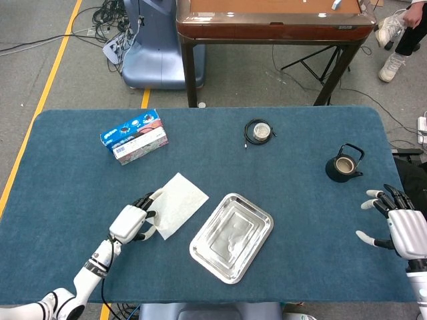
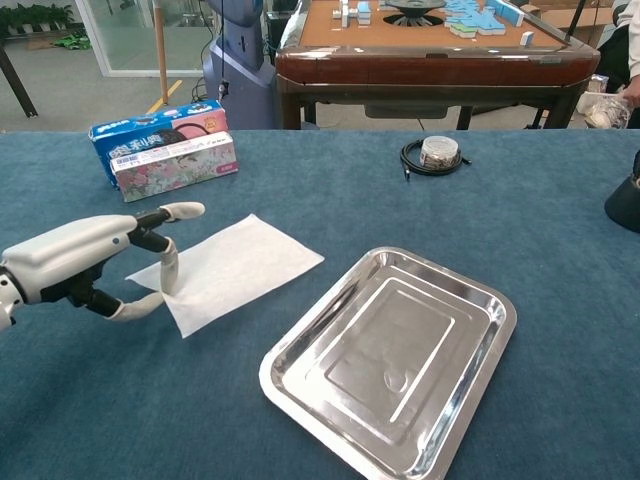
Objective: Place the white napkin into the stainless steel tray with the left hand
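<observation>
The white napkin (image 1: 180, 202) (image 2: 240, 268) lies flat on the blue table, left of the stainless steel tray (image 1: 200, 257) (image 2: 495, 300), which has nothing in it. My left hand (image 1: 131, 223) (image 2: 75, 262) is at the napkin's left edge. One finger points down onto the napkin near its left corner, and the thumb curls in from below to the same edge. Whether the paper is pinched between them does not show. My right hand (image 1: 399, 227) hovers at the table's far right edge with its fingers spread and nothing in it.
A blue Oreo cookie box sits at the back left. A coiled black cable with a small tin (image 1: 259, 131) (image 2: 433, 153) lies at the back centre. A black teapot (image 1: 344, 164) stands at the right. A brown table stands beyond.
</observation>
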Available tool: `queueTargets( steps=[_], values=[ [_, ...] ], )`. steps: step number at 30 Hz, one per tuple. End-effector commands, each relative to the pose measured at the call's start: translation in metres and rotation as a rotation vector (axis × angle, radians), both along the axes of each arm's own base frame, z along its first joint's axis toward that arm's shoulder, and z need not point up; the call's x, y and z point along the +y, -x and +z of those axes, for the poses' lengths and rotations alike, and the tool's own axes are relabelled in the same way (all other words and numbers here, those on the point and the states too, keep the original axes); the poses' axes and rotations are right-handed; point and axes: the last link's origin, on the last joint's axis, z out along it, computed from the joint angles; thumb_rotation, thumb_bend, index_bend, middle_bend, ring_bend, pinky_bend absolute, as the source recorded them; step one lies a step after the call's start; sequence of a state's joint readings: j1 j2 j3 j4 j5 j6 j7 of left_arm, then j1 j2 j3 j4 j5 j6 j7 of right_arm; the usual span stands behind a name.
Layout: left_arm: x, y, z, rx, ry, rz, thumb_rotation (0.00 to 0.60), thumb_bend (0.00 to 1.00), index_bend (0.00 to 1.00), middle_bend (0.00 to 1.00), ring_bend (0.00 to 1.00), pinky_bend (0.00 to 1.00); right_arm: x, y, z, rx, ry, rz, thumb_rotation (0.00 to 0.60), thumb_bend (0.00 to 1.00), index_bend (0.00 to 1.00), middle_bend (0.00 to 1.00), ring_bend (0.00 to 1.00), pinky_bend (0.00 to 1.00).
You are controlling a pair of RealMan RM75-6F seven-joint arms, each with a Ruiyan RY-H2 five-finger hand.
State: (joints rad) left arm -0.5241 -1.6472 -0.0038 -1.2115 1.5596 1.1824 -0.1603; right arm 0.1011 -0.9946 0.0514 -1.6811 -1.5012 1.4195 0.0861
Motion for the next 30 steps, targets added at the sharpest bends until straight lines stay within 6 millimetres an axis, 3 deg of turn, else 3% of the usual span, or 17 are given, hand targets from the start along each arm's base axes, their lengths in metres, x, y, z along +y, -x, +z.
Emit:
queueTargets(
  steps=[1, 14, 30],
  values=[
    [0.001, -0.006, 0.013, -0.04, -0.005, 0.027, 0.6, 0.46, 0.64, 0.01, 0.0, 0.17, 0.0, -0.001, -0.001, -0.001, -0.002, 0.002, 0.6, 0.04, 0.41, 0.25, 0.09, 0.12],
    [-0.017, -0.041, 0.038, -0.089, -0.013, 0.006, 0.6, 0.53, 0.69, 0.04, 0.0, 0.18, 0.003, -0.004, 0.003, -0.016, 0.002, 0.016, 0.6, 0.04, 0.42, 0.26, 0.09, 0.12],
    [-0.042, -0.074, 0.043, -0.146, 0.032, -0.051, 0.6, 0.53, 0.69, 0.04, 0.0, 0.18, 0.001, -0.001, 0.007, 0.007, 0.01, -0.003, 0.6, 0.04, 0.42, 0.26, 0.09, 0.12]
  ],
)
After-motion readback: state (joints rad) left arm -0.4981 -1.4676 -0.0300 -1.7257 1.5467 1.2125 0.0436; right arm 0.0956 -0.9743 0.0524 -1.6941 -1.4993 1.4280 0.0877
